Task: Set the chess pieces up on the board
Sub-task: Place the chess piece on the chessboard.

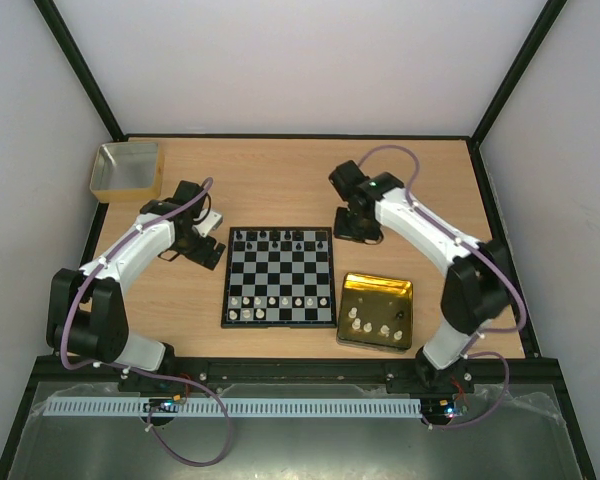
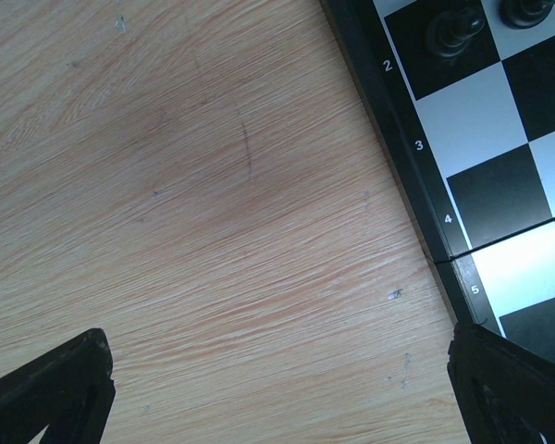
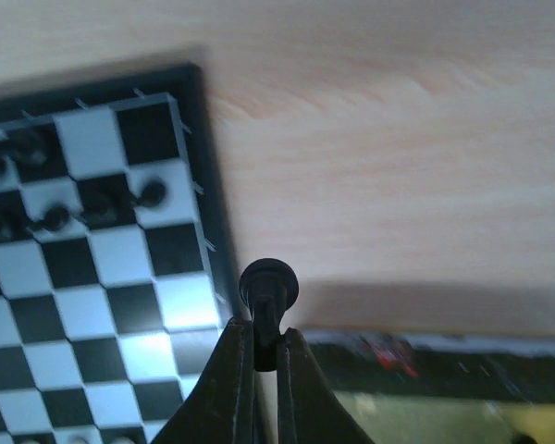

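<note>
The board (image 1: pixel 279 277) lies at the table's middle, with black pieces (image 1: pixel 280 240) along its far rows and white pieces (image 1: pixel 280 301) along its near rows. My right gripper (image 3: pixel 266 335) is shut on a black chess piece (image 3: pixel 268 289), held above the table just off the board's far right corner (image 3: pixel 190 83); it also shows in the top view (image 1: pixel 358 232). My left gripper (image 1: pixel 208 250) is open and empty over bare wood beside the board's left border (image 2: pixel 416 176); its fingers (image 2: pixel 51 393) sit wide apart.
A gold tray (image 1: pixel 377 311) with several white pieces stands right of the board. A yellowish square box (image 1: pixel 128 170) stands at the far left. Black frame posts and white walls enclose the table.
</note>
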Controlling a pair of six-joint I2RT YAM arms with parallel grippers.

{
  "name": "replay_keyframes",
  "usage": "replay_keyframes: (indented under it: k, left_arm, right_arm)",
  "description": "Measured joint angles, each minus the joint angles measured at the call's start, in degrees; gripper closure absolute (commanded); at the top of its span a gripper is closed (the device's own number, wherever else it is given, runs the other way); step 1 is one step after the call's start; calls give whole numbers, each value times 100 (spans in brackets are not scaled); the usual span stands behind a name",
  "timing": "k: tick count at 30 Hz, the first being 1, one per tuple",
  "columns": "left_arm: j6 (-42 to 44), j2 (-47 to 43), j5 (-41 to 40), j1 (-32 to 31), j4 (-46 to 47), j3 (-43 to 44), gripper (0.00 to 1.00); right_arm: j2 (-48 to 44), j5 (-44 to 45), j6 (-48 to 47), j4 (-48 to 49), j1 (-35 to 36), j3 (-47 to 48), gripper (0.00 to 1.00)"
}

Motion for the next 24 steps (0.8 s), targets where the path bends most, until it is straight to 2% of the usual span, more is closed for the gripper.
replay_keyframes:
  k: [11,18,24]
  left_arm:
    - [-2,2,-17,0,0,0,1]
    - [-2,2,-20,2,0,0,1]
    - [-2,2,-17,2,0,0,1]
  right_arm:
    - [2387,-90,-337,22,424,2505,98]
    - [3016,-164,-409,15,546,2730,98]
    - [3047,-153,-474,33,546,2708,98]
